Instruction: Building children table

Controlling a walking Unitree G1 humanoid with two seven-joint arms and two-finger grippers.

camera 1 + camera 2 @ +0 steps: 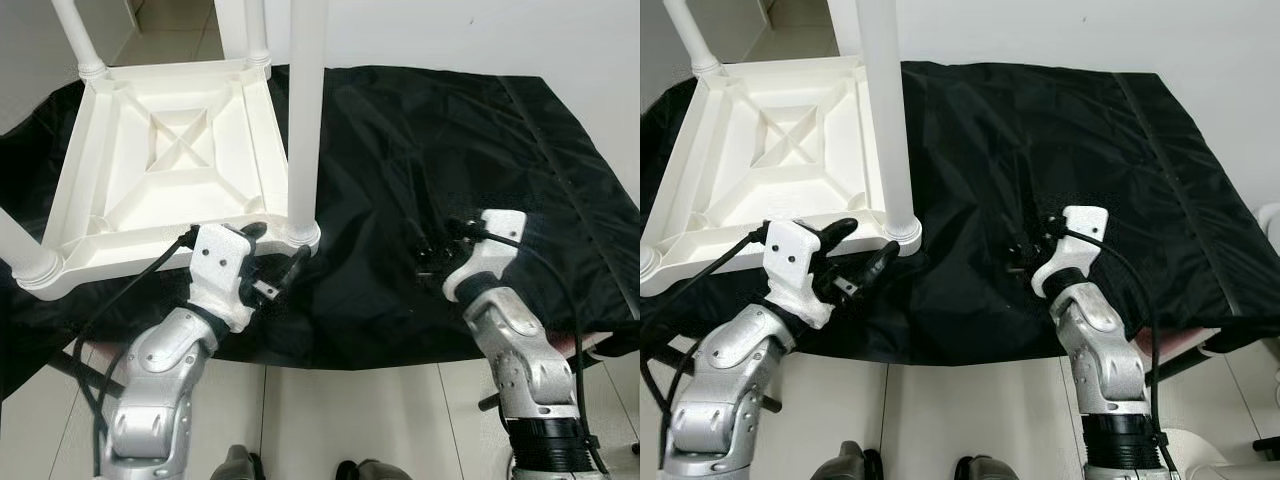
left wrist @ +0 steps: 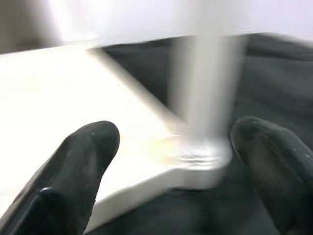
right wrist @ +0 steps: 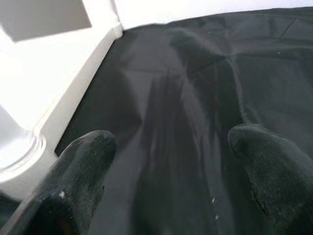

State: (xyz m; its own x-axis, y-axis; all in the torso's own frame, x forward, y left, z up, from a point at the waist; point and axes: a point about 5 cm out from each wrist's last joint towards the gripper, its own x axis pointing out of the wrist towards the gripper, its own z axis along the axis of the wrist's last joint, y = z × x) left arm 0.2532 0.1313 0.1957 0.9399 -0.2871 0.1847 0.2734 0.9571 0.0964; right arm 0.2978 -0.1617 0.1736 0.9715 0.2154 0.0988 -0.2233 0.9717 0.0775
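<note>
The left gripper [image 1: 275, 258] hovers with its two black fingers spread apart, holding nothing, at the near corner of an upside-down white children's table [image 1: 165, 165] that lies on a black cloth [image 1: 450, 170]. Just beyond the fingertips stands a white table leg [image 1: 305, 120], upright in its corner socket; in the left wrist view the leg [image 2: 205, 98] sits between the two fingers [image 2: 73, 166] but farther out, blurred, and not touched by them. The ribbed underside of the tabletop, with its crossed braces, stretches away from this gripper to its left and ahead. Other legs rise from the far corners [image 1: 78, 35] and from the near left corner [image 1: 25, 255].

The right gripper [image 1: 1030, 250] rests low over the bare black cloth, well apart to the right of the table, its fingers [image 3: 83, 166] likewise spread and empty. From its wrist camera the edge of the table and a leg socket [image 3: 22, 147] lie off to one side, with only dark fabric ahead between the fingers.

The cloth covers a low surface [image 1: 600, 345] over a pale tiled floor [image 1: 340, 420].
</note>
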